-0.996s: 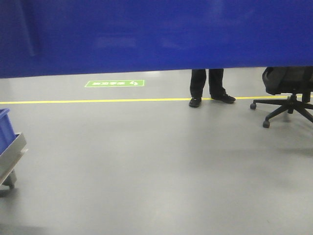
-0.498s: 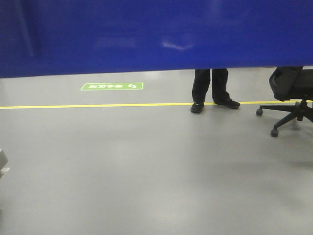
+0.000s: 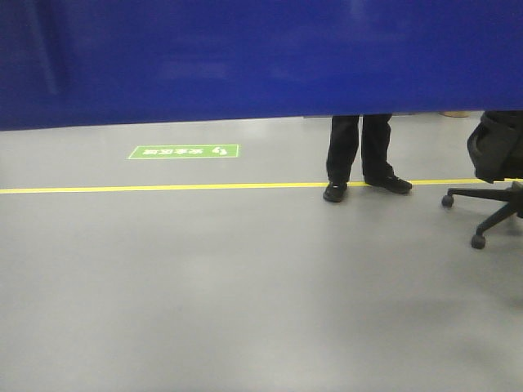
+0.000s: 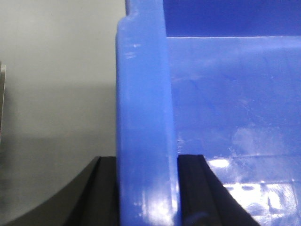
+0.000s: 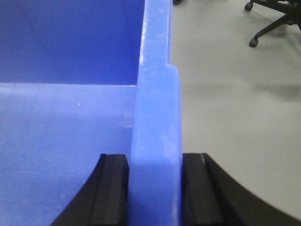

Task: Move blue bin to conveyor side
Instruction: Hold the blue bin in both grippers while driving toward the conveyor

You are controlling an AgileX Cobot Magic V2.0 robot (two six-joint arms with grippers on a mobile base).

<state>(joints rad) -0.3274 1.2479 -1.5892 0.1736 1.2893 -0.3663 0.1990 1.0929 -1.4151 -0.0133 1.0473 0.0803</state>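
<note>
Spanning both grippers: blue bin (image 3: pixel 261 57), held aloft, fills the upper front view, long axis left to right; left gripper (image 4: pixel 146 190) clamped on its left end rim; right gripper (image 5: pixel 155 190) clamped on the right end rim; conveyor not in view; neither gripper nearer

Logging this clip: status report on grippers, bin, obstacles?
Left gripper shut on bin wall; right gripper likewise. Bin held up, blocking front view's top. Person and chair ahead; conveyor not in view.
</note>
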